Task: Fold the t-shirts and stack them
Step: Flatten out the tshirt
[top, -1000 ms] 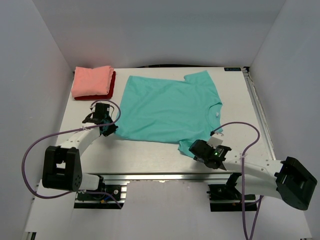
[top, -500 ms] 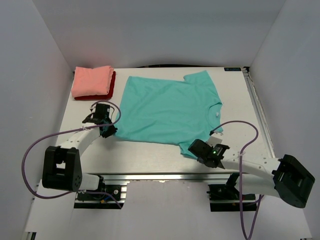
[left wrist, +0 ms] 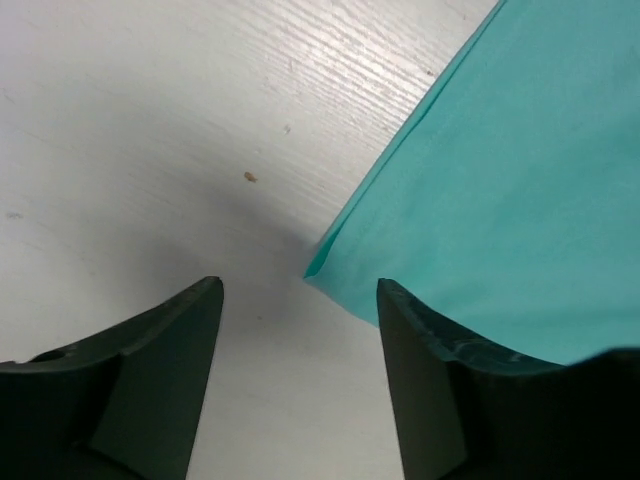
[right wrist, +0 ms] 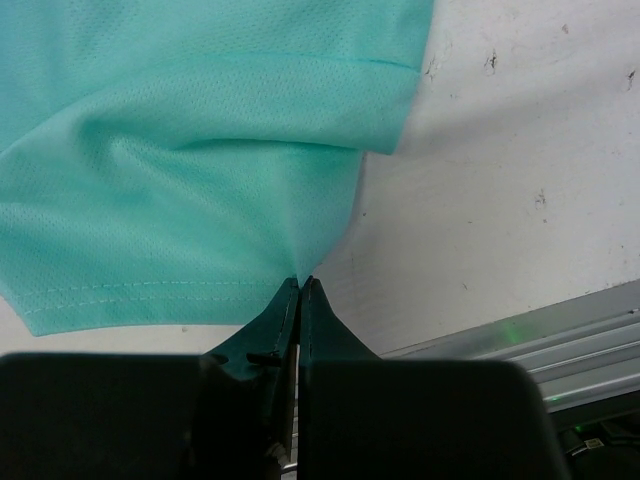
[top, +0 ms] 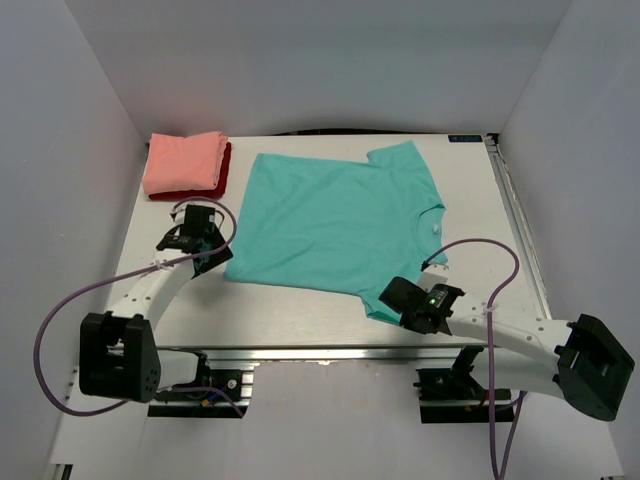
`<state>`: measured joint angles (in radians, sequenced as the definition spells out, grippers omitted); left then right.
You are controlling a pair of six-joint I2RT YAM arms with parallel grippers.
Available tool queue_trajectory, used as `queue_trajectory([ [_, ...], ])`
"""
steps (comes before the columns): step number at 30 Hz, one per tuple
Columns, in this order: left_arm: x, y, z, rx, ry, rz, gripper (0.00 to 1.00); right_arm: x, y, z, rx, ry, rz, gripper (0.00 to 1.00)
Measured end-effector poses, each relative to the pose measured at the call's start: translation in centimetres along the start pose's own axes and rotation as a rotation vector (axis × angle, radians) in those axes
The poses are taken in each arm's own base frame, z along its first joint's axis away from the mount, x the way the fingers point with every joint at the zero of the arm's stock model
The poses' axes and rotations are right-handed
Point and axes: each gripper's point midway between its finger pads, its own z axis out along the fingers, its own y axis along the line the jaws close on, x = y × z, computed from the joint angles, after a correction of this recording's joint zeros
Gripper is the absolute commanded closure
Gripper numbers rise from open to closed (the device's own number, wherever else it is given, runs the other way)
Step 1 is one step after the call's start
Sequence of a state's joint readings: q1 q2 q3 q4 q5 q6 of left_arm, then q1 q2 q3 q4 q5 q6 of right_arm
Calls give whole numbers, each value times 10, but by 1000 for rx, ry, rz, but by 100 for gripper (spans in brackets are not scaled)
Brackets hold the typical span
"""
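The teal t-shirt (top: 335, 220) lies spread flat in the middle of the white table (top: 290, 312). Its near-left hem corner (left wrist: 318, 268) lies on the table just ahead of my left gripper (left wrist: 300, 300), which stands open over bare table with nothing between its fingers (left wrist: 160, 380). My right gripper (right wrist: 301, 282) is shut on the edge of the near sleeve, and the teal cloth (right wrist: 180, 150) bunches into folds at its tips. Seen from above, the right gripper (top: 392, 298) sits at that sleeve. A folded salmon-pink shirt (top: 183, 160) rests on a folded dark red one (top: 224, 172) at the back left.
Grey walls close in the table on three sides. A metal rail (right wrist: 560, 335) runs along the near edge by my right gripper, and another rail (top: 517, 215) lines the right side. Purple cables (top: 70, 295) loop from both arms.
My left gripper has opened, let go of the shirt's hem corner and drawn back a little to the left. My right gripper has shut on the sleeve edge.
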<state>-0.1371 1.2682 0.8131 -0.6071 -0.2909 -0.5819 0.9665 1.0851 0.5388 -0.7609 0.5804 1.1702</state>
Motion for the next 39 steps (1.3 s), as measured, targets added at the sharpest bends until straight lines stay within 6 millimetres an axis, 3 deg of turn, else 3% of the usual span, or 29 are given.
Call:
queue_trajectory([
  [3,12,-1,2,30,17,-9,34,1,0,0,-1,3,0,100],
  [12,53,-1,17,78,94,-26,34,1,1,0,-4,8,-4,100],
  [20,49,-12,26,107,67,-47,35,2,2,0,-8,14,-7,100],
  [28,52,-15,41,94,69,-44,43,2,2,-1,-9,13,-6,100],
  [31,51,-16,44,91,53,-51,64,2,2,-1,-9,12,-6,100],
  [32,51,-15,45,88,50,-51,85,2,2,-1,-10,12,-6,100],
  [33,51,-14,45,84,44,-59,99,2,2,-1,-12,11,-4,100],
  [39,50,-15,45,82,39,-50,100,-3,3,-7,-34,-2,-6,100],
])
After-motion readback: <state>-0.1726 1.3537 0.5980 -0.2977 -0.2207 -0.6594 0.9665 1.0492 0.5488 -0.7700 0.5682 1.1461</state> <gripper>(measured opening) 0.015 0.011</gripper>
